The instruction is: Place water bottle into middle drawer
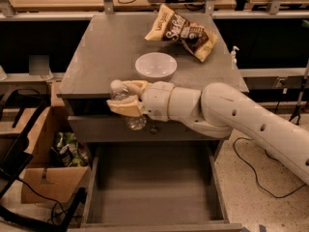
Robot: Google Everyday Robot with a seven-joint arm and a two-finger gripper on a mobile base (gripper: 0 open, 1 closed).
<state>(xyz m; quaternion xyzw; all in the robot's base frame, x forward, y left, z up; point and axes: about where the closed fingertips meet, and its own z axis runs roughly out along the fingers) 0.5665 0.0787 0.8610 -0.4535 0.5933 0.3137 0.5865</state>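
The tan fingers of the gripper are closed around the water bottle, one on each side of its middle. The bottle is held tilted, with its white cap up and to the left and its clear ribbed base hanging lower right. The gripper is at the front edge of the bench, left of centre, on a thick white arm that reaches in from the right.

The bottle hangs in front of a closed drawer front, above the open middle drawer, whose bare grey floor lies below. It is not yet inside.

On the bench top a white bowl sits near the front edge and a snack bag lies towards the back right corner.

Likely risks: released from this height and tilt, the bottle could bounce or roll across the flat drawer floor. Lowered too close to the bench, its base could catch the closed drawer front. The ribbed plastic could also slip in the grip.

The bag carries large white script that seems to begin "Sea"; the rest cannot be read. The bottle's label cannot be read.
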